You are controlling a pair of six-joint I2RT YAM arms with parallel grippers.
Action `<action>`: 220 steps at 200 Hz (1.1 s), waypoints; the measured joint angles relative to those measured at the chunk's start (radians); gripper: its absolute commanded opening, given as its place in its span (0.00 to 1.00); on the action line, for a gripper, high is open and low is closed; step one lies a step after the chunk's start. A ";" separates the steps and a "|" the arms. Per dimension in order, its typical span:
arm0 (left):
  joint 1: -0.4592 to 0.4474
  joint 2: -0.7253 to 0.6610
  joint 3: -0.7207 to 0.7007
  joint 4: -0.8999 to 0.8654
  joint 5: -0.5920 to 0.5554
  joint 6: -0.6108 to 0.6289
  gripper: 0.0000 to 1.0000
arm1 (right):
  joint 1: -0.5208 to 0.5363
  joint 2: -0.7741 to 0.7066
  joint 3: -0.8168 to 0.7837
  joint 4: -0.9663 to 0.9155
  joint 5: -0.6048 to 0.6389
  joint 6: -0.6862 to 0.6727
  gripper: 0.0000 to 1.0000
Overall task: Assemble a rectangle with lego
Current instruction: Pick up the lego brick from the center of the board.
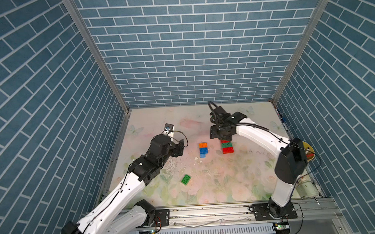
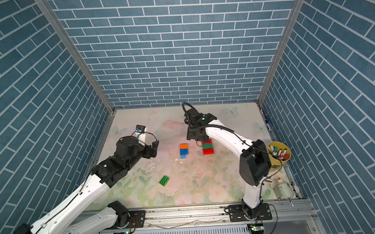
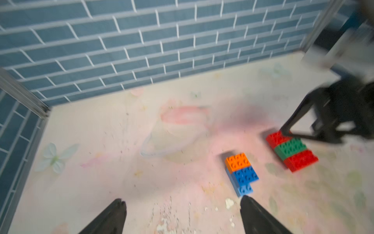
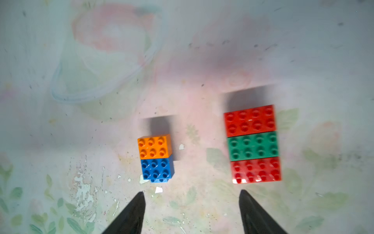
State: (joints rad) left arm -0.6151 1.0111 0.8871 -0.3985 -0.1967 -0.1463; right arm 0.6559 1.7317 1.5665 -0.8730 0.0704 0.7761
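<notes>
Yellow cup [image 2: 274, 164] holding marker pens [image 2: 279, 152] well apart from red-green-red lego slab [image 1: 227, 146], orange-blue stack [image 1: 203, 149] beside the slab, green brick [image 1: 186, 179] farther off, right gripper [image 4: 192, 194] over the slab, left gripper [image 3: 182, 199] well clear of it, both with fingers spread, empty.

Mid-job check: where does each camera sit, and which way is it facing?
Top views: high over the front rail, looking down toward the back wall; whole table, left arm, right arm, green brick.
Right wrist: on the right arm, looking almost straight down at the orange-blue block and red-green-red block; open right gripper tips show.
Left wrist: on the left arm, looking obliquely across the table toward the back wall; open left gripper tips show, plus the right gripper.
Shared: all views show both blocks.
</notes>
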 measured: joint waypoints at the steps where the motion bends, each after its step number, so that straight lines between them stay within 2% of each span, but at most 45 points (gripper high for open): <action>1: -0.001 0.011 0.006 -0.009 0.006 0.000 0.89 | -0.004 -0.005 -0.003 0.001 0.000 0.000 0.73; 22: -0.038 0.150 0.111 -0.155 0.045 -0.005 0.85 | -0.098 -0.129 -0.106 0.019 -0.012 -0.031 0.73; 42: -0.137 0.235 0.185 -0.283 0.058 -0.057 0.85 | -0.153 -0.223 -0.206 0.049 -0.039 -0.055 0.73; 64: -0.261 0.261 0.193 -0.388 0.080 -0.147 0.90 | -0.190 -0.282 -0.302 0.091 -0.074 -0.076 0.73; 84: -0.315 0.264 0.159 -0.435 0.100 -0.236 0.91 | -0.211 -0.281 -0.355 0.134 -0.114 -0.092 0.73; 135: -0.331 0.264 -0.013 -0.448 0.123 -0.380 0.92 | -0.269 -0.265 -0.374 0.185 -0.220 -0.156 0.73; 193: -0.333 0.386 -0.078 -0.355 0.153 -0.395 0.89 | -0.308 -0.266 -0.395 0.214 -0.276 -0.176 0.73; 220: -0.332 0.472 -0.079 -0.308 0.150 -0.377 0.74 | -0.312 -0.267 -0.408 0.216 -0.284 -0.176 0.73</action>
State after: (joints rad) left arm -0.9474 1.4834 0.8085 -0.7063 -0.0467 -0.5236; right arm 0.3435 1.4651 1.1587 -0.6567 -0.2138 0.6003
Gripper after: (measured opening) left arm 0.796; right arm 0.729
